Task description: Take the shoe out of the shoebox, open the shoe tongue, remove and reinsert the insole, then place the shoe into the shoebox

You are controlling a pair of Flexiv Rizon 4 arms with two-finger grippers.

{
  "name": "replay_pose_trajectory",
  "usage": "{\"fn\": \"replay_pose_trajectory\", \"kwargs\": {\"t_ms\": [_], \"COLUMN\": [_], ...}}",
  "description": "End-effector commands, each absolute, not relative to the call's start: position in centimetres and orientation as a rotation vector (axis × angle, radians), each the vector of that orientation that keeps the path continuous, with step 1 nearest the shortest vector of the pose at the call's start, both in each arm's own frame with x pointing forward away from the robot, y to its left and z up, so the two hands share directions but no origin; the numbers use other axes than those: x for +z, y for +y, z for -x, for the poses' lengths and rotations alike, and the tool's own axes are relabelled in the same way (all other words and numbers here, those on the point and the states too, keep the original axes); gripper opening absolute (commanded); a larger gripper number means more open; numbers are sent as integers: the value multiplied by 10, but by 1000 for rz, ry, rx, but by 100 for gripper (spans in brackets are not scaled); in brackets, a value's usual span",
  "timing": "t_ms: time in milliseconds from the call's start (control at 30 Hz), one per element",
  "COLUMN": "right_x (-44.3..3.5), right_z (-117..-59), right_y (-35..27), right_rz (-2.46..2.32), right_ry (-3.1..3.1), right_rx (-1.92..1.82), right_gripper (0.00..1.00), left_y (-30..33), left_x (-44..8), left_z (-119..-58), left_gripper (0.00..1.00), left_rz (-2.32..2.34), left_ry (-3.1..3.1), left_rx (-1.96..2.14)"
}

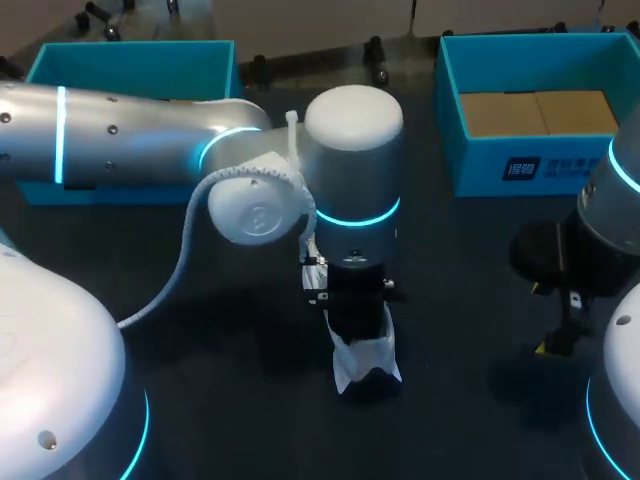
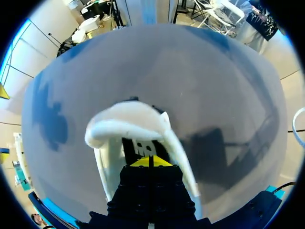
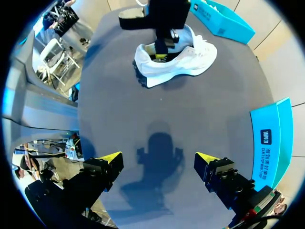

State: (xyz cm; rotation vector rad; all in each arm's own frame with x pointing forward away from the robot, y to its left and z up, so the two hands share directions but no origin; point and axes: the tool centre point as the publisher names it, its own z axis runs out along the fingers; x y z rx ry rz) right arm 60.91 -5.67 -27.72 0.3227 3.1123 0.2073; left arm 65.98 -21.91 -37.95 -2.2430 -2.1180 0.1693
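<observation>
A white shoe (image 1: pixel 365 368) stands on the dark table at the middle front, with its opening facing up. My left gripper (image 1: pixel 359 343) points straight down into that opening. In the left wrist view its yellow tips (image 2: pixel 150 162) are pressed together inside the shoe (image 2: pixel 128 121), whose white collar curves around them. Whether they pinch anything thin cannot be seen. My right gripper (image 3: pixel 158 157) hangs open over bare table at the right front (image 1: pixel 555 345), empty and well away from the shoe (image 3: pixel 176 64). The left gripper (image 3: pixel 162 53) shows there too, inside the shoe.
A blue shoebox (image 1: pixel 530 160) with a brown cardboard liner stands at the back right, near my right arm. Another blue box (image 1: pixel 130 60) sits at the back left, partly behind my left arm. Dark tabletop (image 1: pixel 250 380) lies around the shoe.
</observation>
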Motion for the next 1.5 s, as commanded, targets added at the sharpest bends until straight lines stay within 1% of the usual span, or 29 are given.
{"fn": "replay_pose_trajectory", "kwargs": {"t_ms": [33, 267, 467, 600, 800, 1100, 1333, 1500], "right_x": [-278, -278, -278, -278, -278, -278, -278, -278], "right_z": [-607, -607, -607, -607, -607, -607, -607, -607], "right_y": [-57, -57, -57, -57, -57, -57, -57, -57], "right_rz": [-323, -323, -323, -323, -323, -323, -323, -323], "right_ry": [3109, 3109, 3109, 3109, 3109, 3109, 3109, 3109], "right_rx": [207, 207, 207, 207, 207, 207, 207, 207], "right_gripper": [100, 100, 100, 100, 100, 100, 100, 100], "left_y": [-208, -209, -211, -212, -216, -219, -216, -217], "left_x": [-364, -384, -409, -416, -411, -381, -367, -376], "left_z": [-652, -635, -641, -646, -658, -670, -662, -648], "left_gripper": [0, 0, 0, 0, 0, 0, 0, 0], "left_rz": [2231, 2221, 2175, 2167, 2171, 2209, 2233, 2232], "left_ry": [-2088, -2023, -2053, -2099, -2218, -2316, -2294, -2239], "left_rx": [182, 60, -11, 23, 108, 174, 203, 178]}}
